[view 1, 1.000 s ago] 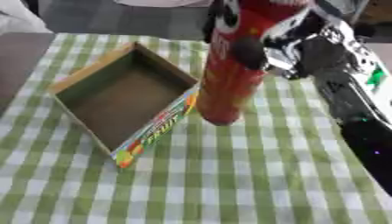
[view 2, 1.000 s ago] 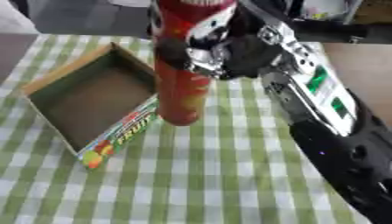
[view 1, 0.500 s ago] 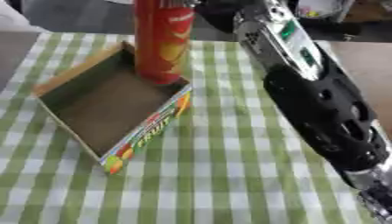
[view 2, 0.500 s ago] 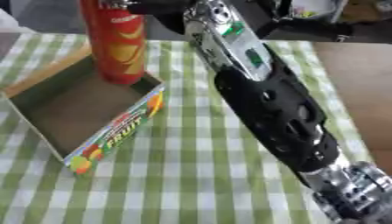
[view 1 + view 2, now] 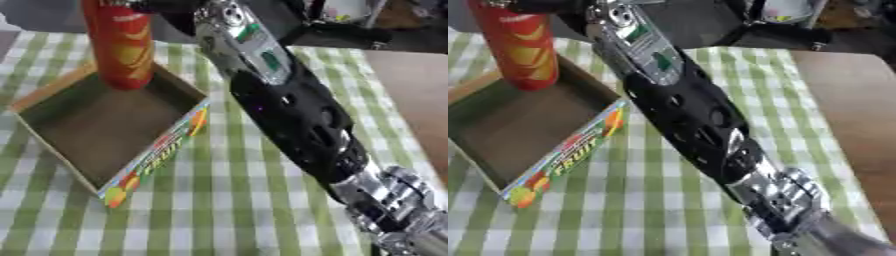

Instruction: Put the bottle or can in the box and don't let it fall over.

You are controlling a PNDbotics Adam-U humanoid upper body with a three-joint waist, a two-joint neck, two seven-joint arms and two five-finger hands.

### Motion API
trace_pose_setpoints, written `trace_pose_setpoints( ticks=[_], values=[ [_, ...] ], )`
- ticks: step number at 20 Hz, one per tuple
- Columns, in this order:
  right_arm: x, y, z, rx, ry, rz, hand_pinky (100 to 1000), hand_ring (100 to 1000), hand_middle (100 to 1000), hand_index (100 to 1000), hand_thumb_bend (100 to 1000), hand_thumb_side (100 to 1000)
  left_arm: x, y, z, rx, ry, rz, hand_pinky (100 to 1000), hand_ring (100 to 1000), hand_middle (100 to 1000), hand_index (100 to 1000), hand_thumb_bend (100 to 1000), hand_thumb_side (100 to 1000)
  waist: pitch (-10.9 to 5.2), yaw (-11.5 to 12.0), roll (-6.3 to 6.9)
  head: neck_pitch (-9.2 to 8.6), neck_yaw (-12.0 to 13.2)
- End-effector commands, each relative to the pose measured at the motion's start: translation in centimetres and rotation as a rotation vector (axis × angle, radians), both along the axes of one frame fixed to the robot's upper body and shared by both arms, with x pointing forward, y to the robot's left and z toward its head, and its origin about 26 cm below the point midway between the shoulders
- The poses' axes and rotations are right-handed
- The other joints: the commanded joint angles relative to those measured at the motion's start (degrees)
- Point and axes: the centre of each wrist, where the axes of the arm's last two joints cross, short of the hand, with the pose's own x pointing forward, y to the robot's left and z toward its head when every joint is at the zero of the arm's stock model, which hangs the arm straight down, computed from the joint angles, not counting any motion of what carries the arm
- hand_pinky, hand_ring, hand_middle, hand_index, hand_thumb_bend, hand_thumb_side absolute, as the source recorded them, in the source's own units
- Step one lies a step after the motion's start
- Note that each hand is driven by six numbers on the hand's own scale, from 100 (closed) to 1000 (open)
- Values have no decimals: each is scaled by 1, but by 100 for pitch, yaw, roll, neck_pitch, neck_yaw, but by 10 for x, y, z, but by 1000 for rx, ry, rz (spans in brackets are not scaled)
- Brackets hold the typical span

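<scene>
One red can (image 5: 121, 47) is held roughly upright in the air above the far part of the one open box (image 5: 79, 127), with bare box floor open toward the near side. The right arm (image 5: 289, 107) stretches diagonally across the checked bench (image 5: 254, 210). The right hand (image 5: 144, 5) is at the can's top by the upper edge, gripping it.

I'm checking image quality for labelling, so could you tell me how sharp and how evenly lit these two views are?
Left eye view: soft all over; the red can and the box have smeared edges, and the print on the box wall is blurred, though the word FRUIT can be made out. Right eye view: similar softness, though the word FRUIT on the box is just legible. Both: even, flat light, with small highlights on the silver joint of the right arm; the hand itself is cut off at the top edge.
</scene>
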Motion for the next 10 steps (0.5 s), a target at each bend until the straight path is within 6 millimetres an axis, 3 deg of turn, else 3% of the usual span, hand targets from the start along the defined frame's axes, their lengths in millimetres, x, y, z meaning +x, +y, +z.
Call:
trace_pose_setpoints(
  ticks=[1, 6, 8, 9, 10],
  values=[
    [8, 5, 4, 3, -25, -47, 488, 491, 451, 556, 252, 100, -3, -3, 15, 22, -46, -12, 758, 894, 825, 863, 579, 828, -70, 68, 19, -118, -190],
    [19, 9, -11, -55, -19, -98, 524, 512, 470, 592, 293, 100, -3, -1, 13, 17, -36, -2, 758, 894, 825, 862, 579, 827, -17, 102, -23, -107, -210],
    [21, 11, -17, -102, -12, -105, 657, 638, 588, 743, 386, 100, -3, -2, 12, 15, -32, -3, 758, 895, 825, 863, 578, 828, -9, 86, -20, -107, -196],
    [22, 11, -19, -138, -16, -104, 773, 796, 716, 812, 458, 100, -3, -2, 12, 16, -31, -4, 758, 895, 826, 863, 578, 828, -8, 73, -14, -109, -182],
    [22, 11, -20, -172, -26, -106, 818, 855, 758, 832, 480, 100, -3, -2, 11, 18, -31, -3, 758, 895, 826, 863, 578, 828, -7, 63, -8, -110, -168]
  ],
)
